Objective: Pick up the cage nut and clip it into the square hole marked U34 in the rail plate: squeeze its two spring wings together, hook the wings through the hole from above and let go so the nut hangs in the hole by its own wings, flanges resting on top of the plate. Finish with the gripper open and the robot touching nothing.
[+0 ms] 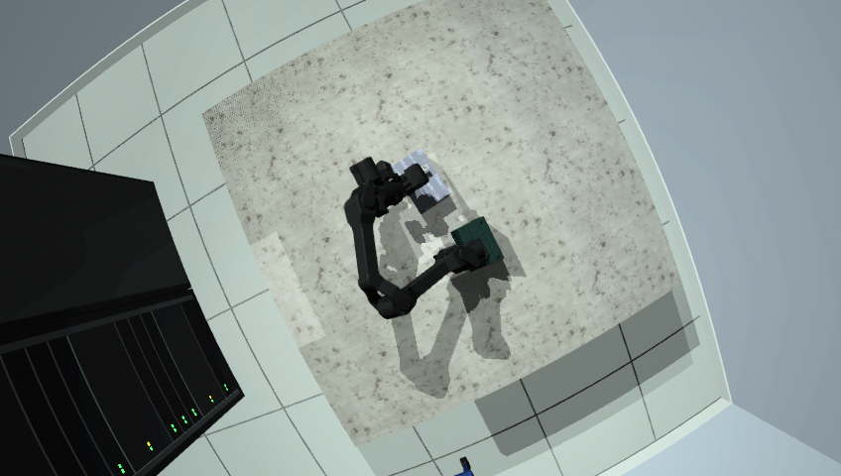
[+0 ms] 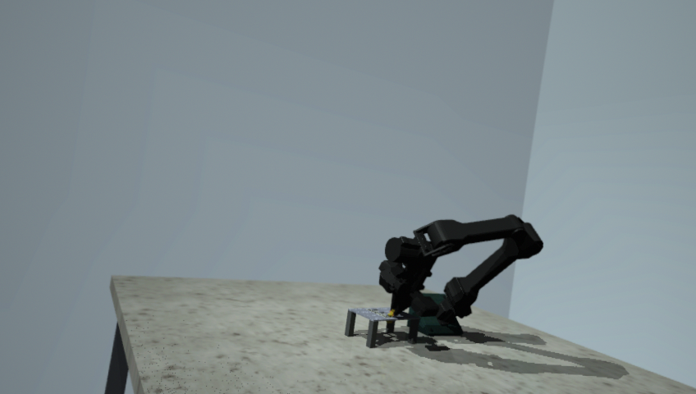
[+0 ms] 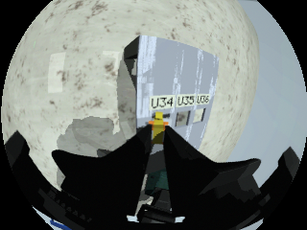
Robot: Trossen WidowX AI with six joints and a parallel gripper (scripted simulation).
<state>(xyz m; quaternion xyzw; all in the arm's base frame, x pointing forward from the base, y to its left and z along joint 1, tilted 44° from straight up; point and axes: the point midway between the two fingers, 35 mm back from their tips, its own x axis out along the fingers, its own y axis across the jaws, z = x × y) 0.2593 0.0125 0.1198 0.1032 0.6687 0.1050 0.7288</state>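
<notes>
The rail plate (image 1: 436, 184) (image 2: 360, 312) (image 3: 184, 72) is a pale grey-blue sheet on short dark legs. In the wrist view it shows the labels U34, U35 and U36, each beside a square hole. The cage nut (image 2: 391, 313) (image 3: 158, 129) is yellow with small orange parts at its sides. My gripper (image 3: 157, 129) is shut on the cage nut and holds it at the U34 hole, just below that label in the wrist view. The nut covers most of this hole. Whether its wings are inside the hole or above it, I cannot tell.
A dark green block (image 1: 470, 230) (image 2: 434, 325) stands beside the plate, by the arm's base. The U35 hole (image 3: 181, 118) and U36 hole (image 3: 199, 115) lie right of the nut in the wrist view. A black rack cabinet (image 1: 76, 235) stands off the table's left side.
</notes>
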